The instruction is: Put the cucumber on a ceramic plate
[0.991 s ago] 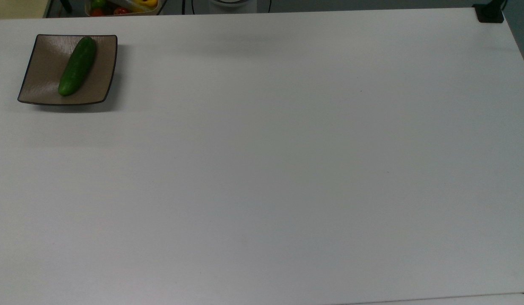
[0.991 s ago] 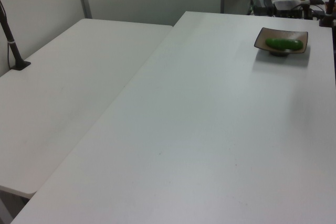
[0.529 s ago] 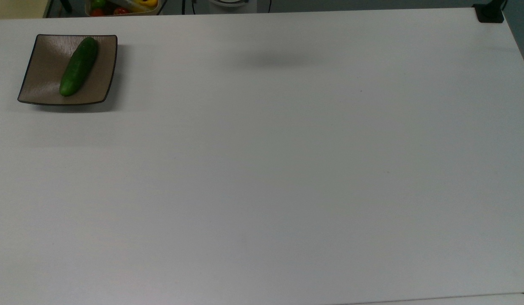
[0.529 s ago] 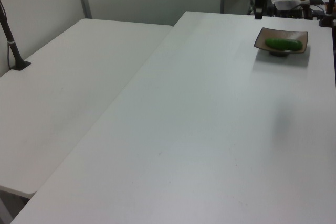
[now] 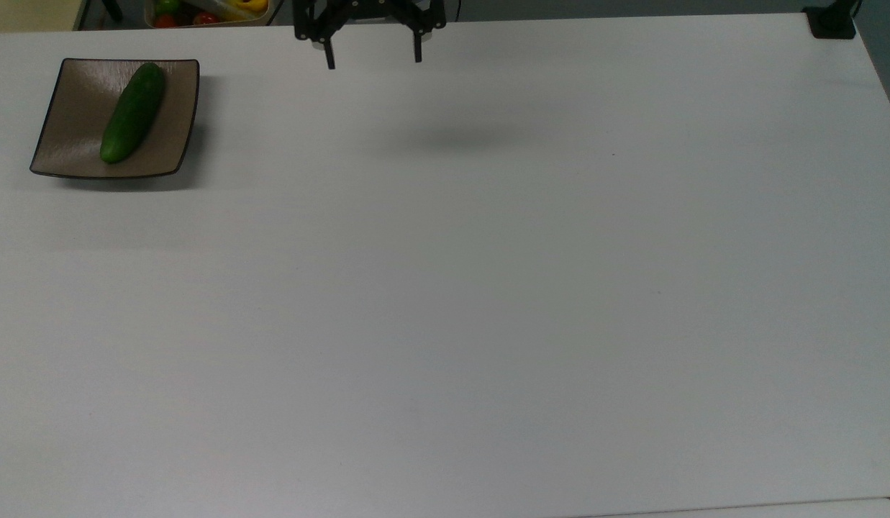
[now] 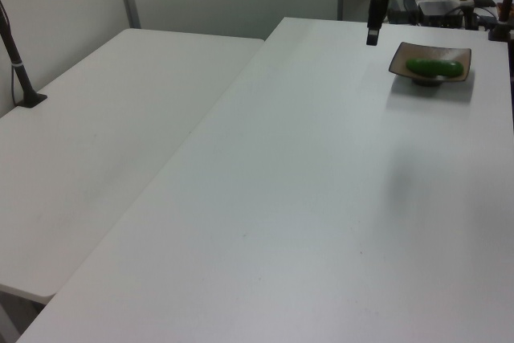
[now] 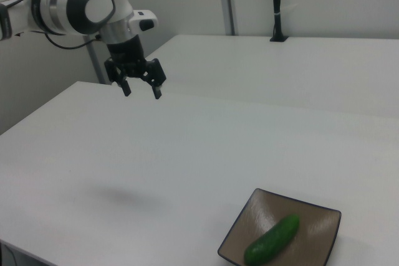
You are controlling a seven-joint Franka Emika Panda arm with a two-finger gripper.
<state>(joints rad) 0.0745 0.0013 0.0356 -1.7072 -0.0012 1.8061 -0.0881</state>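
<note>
The dark green cucumber [image 5: 133,112] lies diagonally in the square taupe-brown ceramic plate [image 5: 70,144] at the top view's upper left. The cucumber [image 7: 272,240] rests on the plate [image 7: 312,222] low in the right view, and the cucumber [image 6: 434,67] sits in the plate [image 6: 405,57] at the left view's upper right. My gripper [image 5: 373,63] hangs open and empty above the table's far edge, well to the plate's right in the top view. In the right view the gripper [image 7: 142,91] is high above the table, and the gripper [image 6: 373,36] is seen edge-on in the left view.
A bin with red, green and yellow produce [image 5: 207,11] sits beyond the table's far edge. A black camera mount [image 5: 832,21] stands at the top view's upper right corner. A second white table [image 6: 96,142] adjoins on the left view's left.
My gripper has come into the top view at the far edge and moved leftward in the left view. Its shadow on the table has shifted. Cucumber and plate have stayed put.
</note>
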